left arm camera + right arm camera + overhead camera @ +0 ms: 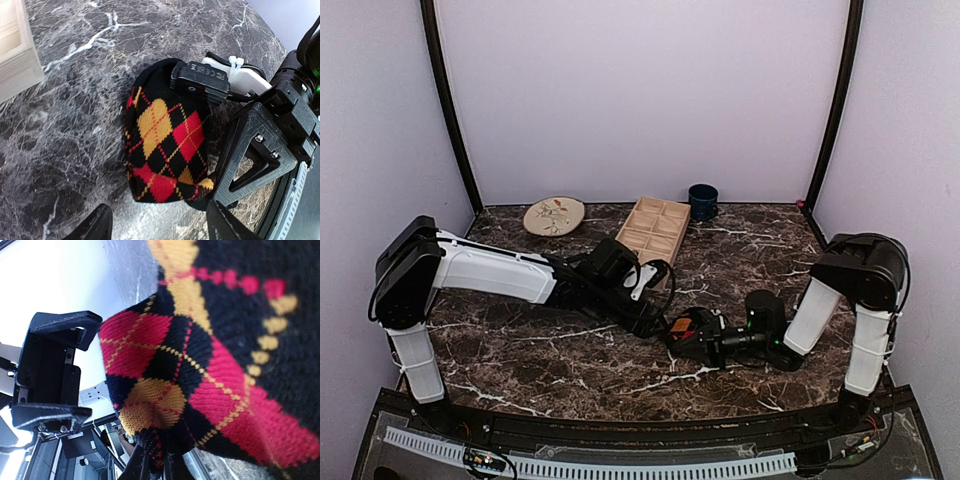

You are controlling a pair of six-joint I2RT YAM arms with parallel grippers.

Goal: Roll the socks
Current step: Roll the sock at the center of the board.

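In the middle of the worktop, the argyle sock lay bunched up, its long axis pointing pretty much straight back at the left hand. That hand hung just short of it, spread wide and empty. The right hand was nearer, pinched tight on the sock's edge.
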